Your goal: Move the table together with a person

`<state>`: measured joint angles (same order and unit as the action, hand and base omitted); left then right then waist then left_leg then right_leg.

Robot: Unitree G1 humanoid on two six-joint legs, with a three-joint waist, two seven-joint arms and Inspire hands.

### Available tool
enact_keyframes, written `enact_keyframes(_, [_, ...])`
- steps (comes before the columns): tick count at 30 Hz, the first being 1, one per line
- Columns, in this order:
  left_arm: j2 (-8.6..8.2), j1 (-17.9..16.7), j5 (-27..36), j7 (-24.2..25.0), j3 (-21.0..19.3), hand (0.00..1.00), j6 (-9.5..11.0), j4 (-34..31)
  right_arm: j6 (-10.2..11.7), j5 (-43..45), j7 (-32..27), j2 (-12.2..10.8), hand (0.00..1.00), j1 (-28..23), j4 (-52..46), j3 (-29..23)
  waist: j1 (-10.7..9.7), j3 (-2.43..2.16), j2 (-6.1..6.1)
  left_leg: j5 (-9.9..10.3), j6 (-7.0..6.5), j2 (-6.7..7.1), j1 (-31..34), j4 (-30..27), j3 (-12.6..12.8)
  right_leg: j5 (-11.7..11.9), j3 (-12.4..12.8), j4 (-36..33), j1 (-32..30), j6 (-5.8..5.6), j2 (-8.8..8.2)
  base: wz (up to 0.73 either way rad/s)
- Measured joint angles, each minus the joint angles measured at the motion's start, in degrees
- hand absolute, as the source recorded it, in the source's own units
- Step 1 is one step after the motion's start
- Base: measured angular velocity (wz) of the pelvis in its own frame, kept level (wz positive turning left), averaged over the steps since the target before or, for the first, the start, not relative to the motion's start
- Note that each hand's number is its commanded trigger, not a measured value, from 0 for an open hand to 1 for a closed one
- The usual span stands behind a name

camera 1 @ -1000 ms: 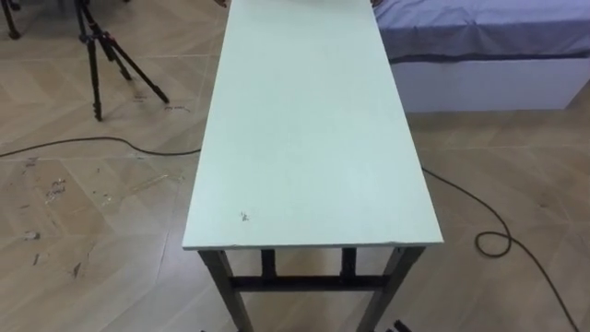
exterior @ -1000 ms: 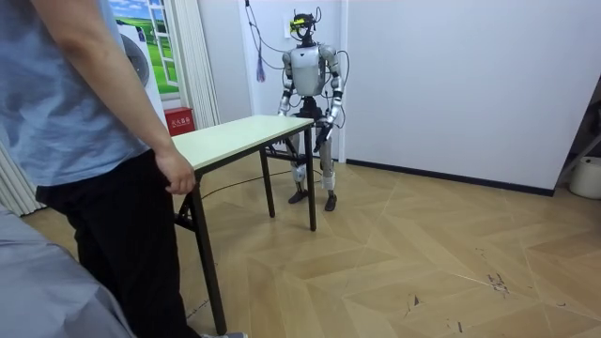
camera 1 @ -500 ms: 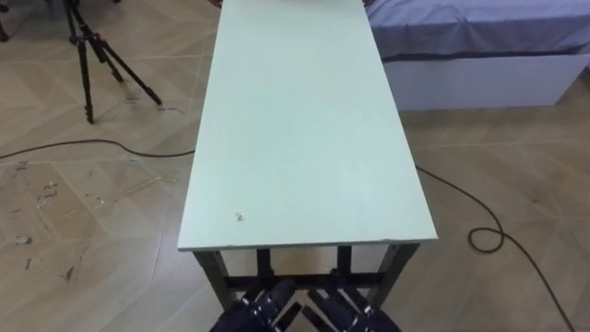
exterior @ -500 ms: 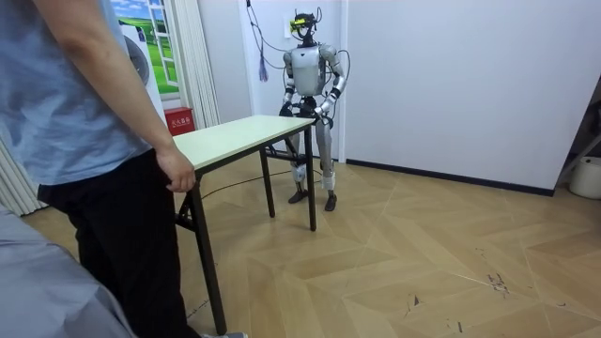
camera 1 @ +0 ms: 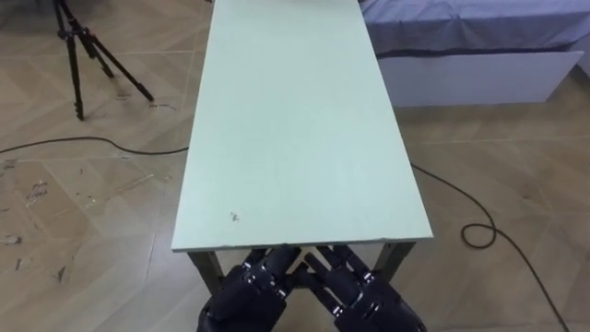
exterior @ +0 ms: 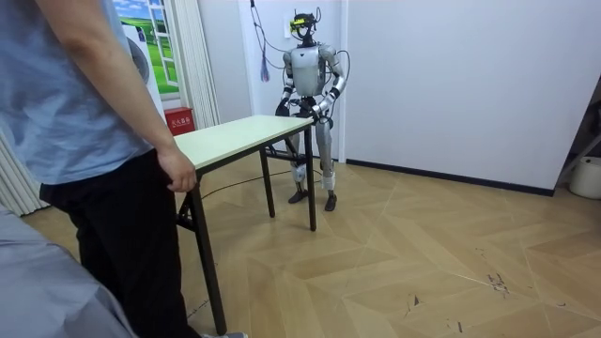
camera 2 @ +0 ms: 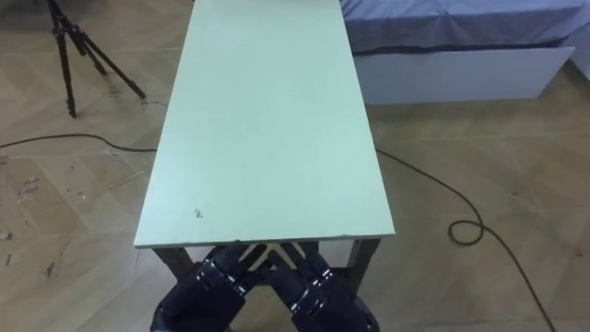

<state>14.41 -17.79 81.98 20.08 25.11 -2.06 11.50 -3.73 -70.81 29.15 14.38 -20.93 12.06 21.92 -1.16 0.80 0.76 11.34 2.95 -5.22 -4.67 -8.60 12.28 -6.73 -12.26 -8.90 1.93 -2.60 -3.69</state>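
A long table with a pale green top [camera 1: 295, 138] runs away from me on dark metal legs. I stand at its near short end, close to a white wall in the room view. Both my hands are raised just below that near edge. My left hand [camera 1: 251, 286] and right hand [camera 1: 364, 293] point their straight fingers inward and up, and the fingertips meet the underside of the edge. At the far end a person [exterior: 84, 141] stands with a hand [exterior: 177, 174] on the table's [exterior: 235, 136] end.
A black tripod [camera 1: 78, 55] stands on the wooden floor to the far left. A bed [camera 1: 470, 46] with a grey-blue cover lies close along the table's far right. Dark cables [camera 1: 479, 231] loop over the floor on both sides.
Both my hands have come up from below the picture to the table's near edge. The view has shifted slightly. The person and the table stay put.
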Motion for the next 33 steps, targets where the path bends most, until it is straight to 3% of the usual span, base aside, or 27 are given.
enact_keyframes(2, [0.32,0.55,0.14,-1.29,-0.09,0.0,0.05,0.0,-0.01,-0.68,-1.18,1.39,0.0,0.65,-0.84,1.15,-0.11,0.04,0.03,0.0,0.0,0.0,-0.07,-0.02,-0.01,0.0,0.0,-0.12,0.0,0.0,0.0,0.0])
enact_keyframes(6, [0.84,1.38,1.85,-3.43,-0.44,0.0,0.04,0.01,-0.11,-0.7,-1.9,1.86,0.0,0.99,-1.01,1.13,-0.01,0.11,0.12,-0.02,-0.01,-0.02,-0.49,-0.04,-0.06,0.0,0.06,-0.76,0.05,-0.01,-0.04,0.0])
enact_keyframes(12, [0.68,2.26,4.2,-7.47,-4.49,0.0,0.14,1.25,-1.3,-0.69,-4.02,1.71,0.0,2.56,-1.02,1.49,0.26,0.25,0.21,-0.01,-0.01,0.05,-1.02,0.03,-0.08,0.0,0.95,-1.05,0.14,-0.01,0.06,-0.07])
enact_keyframes(16, [0.14,3.53,7.43,-9.75,-6.23,0.0,-0.05,5.71,-2.4,-1.07,-5.13,2.31,0.0,3.55,-0.99,1.42,1.87,0.37,0.13,-0.02,-0.01,-0.01,-1.42,0.08,-0.05,-0.01,1.09,-1.6,0.11,0.0,0.1,-0.02])
enact_keyframes(21, [0.06,3.61,7.36,-11.28,-6.69,0.0,-1.68,10.11,-3.82,-3.75,-6.8,3.31,0.0,4.52,-0.99,1.39,3.26,0.44,-0.13,-0.02,-0.01,-0.04,-1.53,0.15,0.0,-0.01,1.11,-1.69,0.06,0.0,0.13,-0.01])
enact_keyframes(29, [0.18,3.73,7.45,-13.03,-7.48,0.0,-3.33,10.72,-5.93,-10.69,-9.88,3.86,0.0,5.87,-0.98,1.26,3.36,0.33,0.08,-0.03,-0.02,-0.02,-1.72,0.07,-0.05,0.01,1.09,-1.71,0.15,0.03,0.13,0.0])
enact_keyframes(33, [0.03,5.08,7.38,-13.4,-8.81,0.0,-6.07,14.09,-6.94,-12.63,-10.44,3.24,0.0,6.09,0.61,-0.64,3.2,0.23,0.54,-0.03,-0.02,-0.02,-2.3,0.02,-0.27,0.02,1.02,-1.6,0.93,0.04,0.13,0.02])
